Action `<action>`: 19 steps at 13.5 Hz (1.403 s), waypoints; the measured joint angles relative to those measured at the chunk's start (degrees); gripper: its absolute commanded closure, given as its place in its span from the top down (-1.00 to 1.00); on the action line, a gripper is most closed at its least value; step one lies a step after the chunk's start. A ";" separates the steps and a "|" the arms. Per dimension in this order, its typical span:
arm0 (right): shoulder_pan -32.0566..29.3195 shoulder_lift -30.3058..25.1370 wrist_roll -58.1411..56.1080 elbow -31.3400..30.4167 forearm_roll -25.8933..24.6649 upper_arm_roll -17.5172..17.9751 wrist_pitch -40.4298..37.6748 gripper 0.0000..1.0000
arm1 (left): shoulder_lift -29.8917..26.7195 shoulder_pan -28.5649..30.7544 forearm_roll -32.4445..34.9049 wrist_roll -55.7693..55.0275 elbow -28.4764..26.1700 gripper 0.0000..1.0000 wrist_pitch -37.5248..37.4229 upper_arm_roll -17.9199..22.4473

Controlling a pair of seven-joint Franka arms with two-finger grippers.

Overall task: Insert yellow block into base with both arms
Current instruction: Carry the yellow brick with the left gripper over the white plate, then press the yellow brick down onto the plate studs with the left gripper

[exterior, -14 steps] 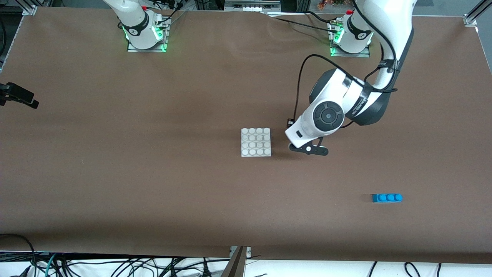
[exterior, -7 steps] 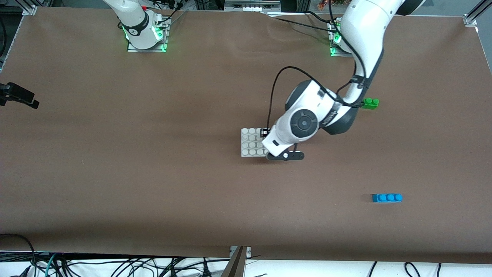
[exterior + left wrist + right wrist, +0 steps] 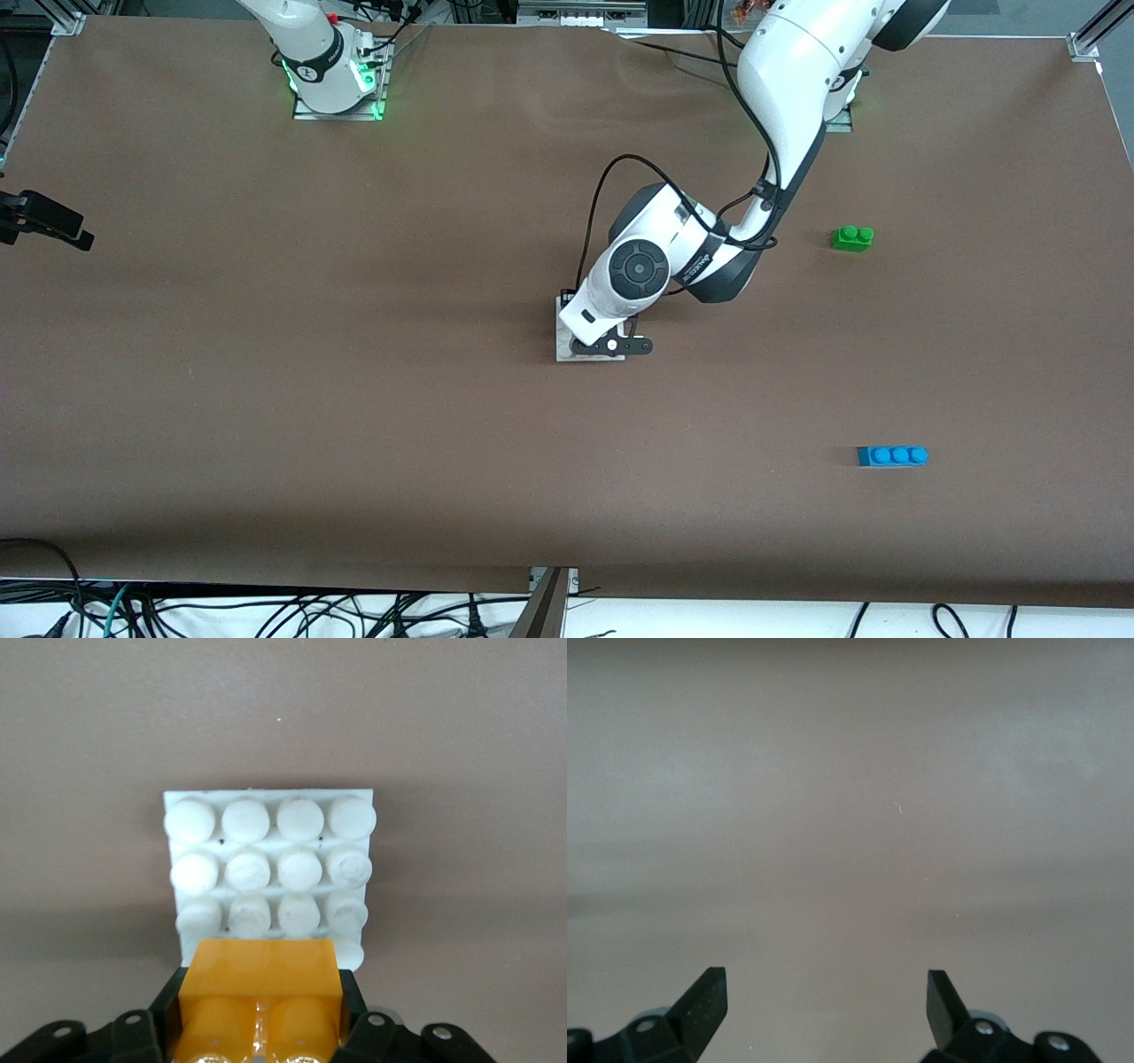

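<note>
In the left wrist view the yellow block [image 3: 261, 988], a small two-stud brick, sits clamped between the black fingers of my left gripper [image 3: 261, 1014], which is shut on it. The block hangs just above one edge row of the white 4x4 studded base [image 3: 266, 850]. From the front, the left gripper [image 3: 613, 346] covers most of the base [image 3: 562, 344] in the middle of the table, and the block is hidden under the hand. My right gripper [image 3: 824, 997] is open over bare brown table with nothing between its fingers; that arm waits.
A green two-stud brick [image 3: 852, 237] lies toward the left arm's end of the table. A longer blue three-stud brick [image 3: 893, 455] lies nearer the front camera. The right arm's base [image 3: 330, 66] stands at the table's back edge.
The left arm has swung toward the right arm's end, carrying the block from beside the base to over it. The green brick is now uncovered. The right gripper's state is unchanged.
</note>
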 measured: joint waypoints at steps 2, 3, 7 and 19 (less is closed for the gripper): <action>0.00 0.00 0.00 0.00 0.00 0.00 0.00 1.00 | 1.10 -0.53 0.05 0.00 0.03 -0.32 1.09 0.41; 0.00 0.00 0.00 0.00 0.00 0.00 0.00 1.00 | 1.39 -0.67 0.21 0.00 0.07 -0.32 1.23 0.59; 0.00 0.00 0.00 0.00 0.00 0.00 0.00 1.00 | 2.24 -1.20 0.63 0.01 0.11 -0.29 1.24 0.72; 0.00 0.00 0.00 0.00 0.00 0.01 0.00 1.00 | 3.50 -2.24 2.61 -0.04 0.43 -0.29 2.90 1.42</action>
